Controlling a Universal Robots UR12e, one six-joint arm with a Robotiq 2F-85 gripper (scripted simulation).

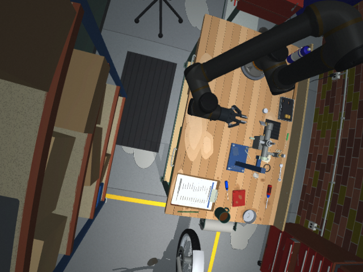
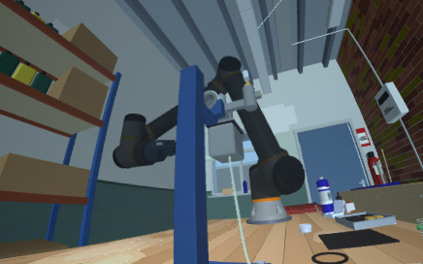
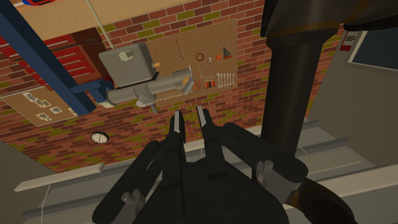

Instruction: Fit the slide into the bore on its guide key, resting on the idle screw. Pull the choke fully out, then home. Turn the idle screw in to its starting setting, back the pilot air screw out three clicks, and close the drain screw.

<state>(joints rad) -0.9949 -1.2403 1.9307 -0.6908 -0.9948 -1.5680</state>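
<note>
On the right half of the wooden bench the grey carburetor (image 1: 265, 140) sits clamped on a blue stand (image 1: 243, 159), its float bowl (image 3: 128, 67) and hex drain screw (image 3: 125, 55) facing the wrist camera and a pale hose (image 2: 238, 213) hanging from it. My gripper (image 1: 242, 119) hovers to the left of the carburetor, well clear of it, fingers (image 3: 189, 121) partly closed and holding nothing. From the second side camera most of the carburetor body (image 2: 225, 140) shows just right of the blue post.
A brick wall with a pegboard (image 3: 194, 61) rises behind the bench. Near the carburetor lie a black mat (image 1: 274, 128), a parts tray (image 1: 286, 109), a white cap (image 1: 265, 110), an O-ring (image 1: 267, 167), screwdrivers (image 1: 268, 194), a red box (image 1: 238, 198), a clipboard (image 1: 195, 191) and a mug (image 1: 222, 214).
</note>
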